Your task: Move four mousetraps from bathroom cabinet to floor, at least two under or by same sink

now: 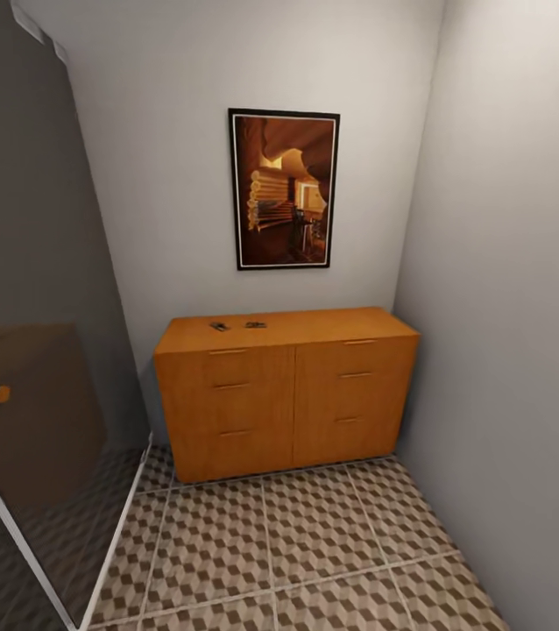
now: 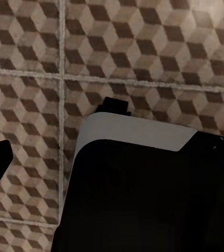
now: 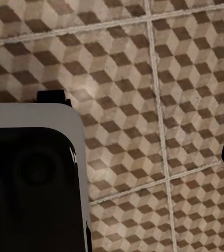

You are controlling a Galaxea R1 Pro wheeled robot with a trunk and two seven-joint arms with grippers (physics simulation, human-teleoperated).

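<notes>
Two mousetraps (image 1: pixel 237 326) on cabinet (image 1: pixel 284 394) top, small, light, stiff; likely best pinched across wooden edges, clear of wire. End effector state: open and empty for both.

two mousetraps (image 1: pixel 237 325) apparently atop cabinet (image 1: pixel 285 394)

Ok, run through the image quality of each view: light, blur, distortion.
Head view: even, soft light, walls lean from wide-angle distortion, two small mousetraps on the cabinet look blurry. Left wrist view: bathroom floor tiles slightly soft. Right wrist view: sharper tiles, pale sheen on them.
</notes>
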